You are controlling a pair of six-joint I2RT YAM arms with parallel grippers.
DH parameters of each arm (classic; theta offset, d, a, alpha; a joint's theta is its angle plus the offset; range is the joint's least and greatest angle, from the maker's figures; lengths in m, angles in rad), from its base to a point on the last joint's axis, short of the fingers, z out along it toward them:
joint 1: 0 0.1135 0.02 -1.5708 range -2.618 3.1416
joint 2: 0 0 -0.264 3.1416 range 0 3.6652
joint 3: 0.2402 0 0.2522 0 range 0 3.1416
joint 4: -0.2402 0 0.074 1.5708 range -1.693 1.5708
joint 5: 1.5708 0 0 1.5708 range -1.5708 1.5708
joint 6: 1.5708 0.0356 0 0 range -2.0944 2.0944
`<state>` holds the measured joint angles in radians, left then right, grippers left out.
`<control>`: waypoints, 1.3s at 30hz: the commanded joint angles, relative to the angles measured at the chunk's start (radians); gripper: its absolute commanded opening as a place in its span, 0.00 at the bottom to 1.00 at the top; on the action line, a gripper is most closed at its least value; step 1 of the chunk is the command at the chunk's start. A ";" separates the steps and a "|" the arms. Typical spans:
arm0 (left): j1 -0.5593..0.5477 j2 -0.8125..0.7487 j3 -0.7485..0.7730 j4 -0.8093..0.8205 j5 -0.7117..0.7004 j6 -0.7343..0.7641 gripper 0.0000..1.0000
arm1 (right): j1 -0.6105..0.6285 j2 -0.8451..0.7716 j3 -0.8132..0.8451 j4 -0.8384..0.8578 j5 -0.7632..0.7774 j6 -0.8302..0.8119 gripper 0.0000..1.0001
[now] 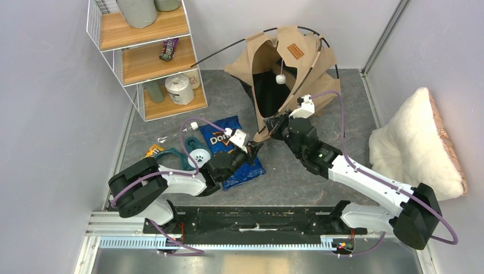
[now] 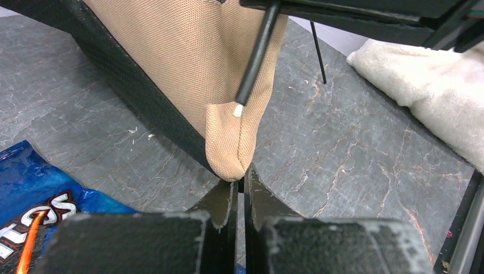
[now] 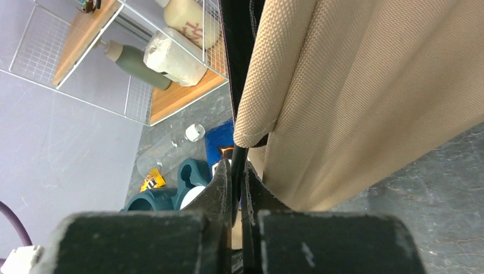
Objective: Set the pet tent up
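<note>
The tan pet tent (image 1: pixel 288 68) stands half-raised at the back, with a white pom-pom (image 1: pixel 280 79) hanging in its dark opening and thin black poles arching over it. My left gripper (image 1: pixel 258 147) is shut, pinching the tip of the tent's front corner pocket (image 2: pixel 231 154). My right gripper (image 1: pixel 278 123) is shut on a black pole (image 3: pixel 238 155) beside the tent fabric (image 3: pixel 354 85). In the left wrist view that pole (image 2: pixel 258 54) slants down, and its white tip (image 2: pixel 238 110) rests against the pocket's mouth.
A blue chip bag (image 1: pixel 234 154) lies under the left arm. A teal bowl stand (image 1: pixel 182 157), a clear bottle (image 1: pixel 177 132) and a candy pack (image 1: pixel 153 150) lie left of it. A wire shelf (image 1: pixel 148 51) stands back left and a fluffy white cushion (image 1: pixel 416 142) leans at the right wall.
</note>
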<state>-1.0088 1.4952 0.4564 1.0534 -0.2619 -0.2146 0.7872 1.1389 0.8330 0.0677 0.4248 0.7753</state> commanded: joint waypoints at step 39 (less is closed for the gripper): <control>-0.054 0.003 -0.009 -0.206 -0.063 0.072 0.02 | -0.068 -0.023 0.068 0.060 0.192 0.001 0.00</control>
<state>-1.0359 1.4956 0.4747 1.0176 -0.3141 -0.1772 0.7860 1.1679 0.8520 0.0334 0.4709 0.8001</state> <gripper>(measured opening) 0.044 0.033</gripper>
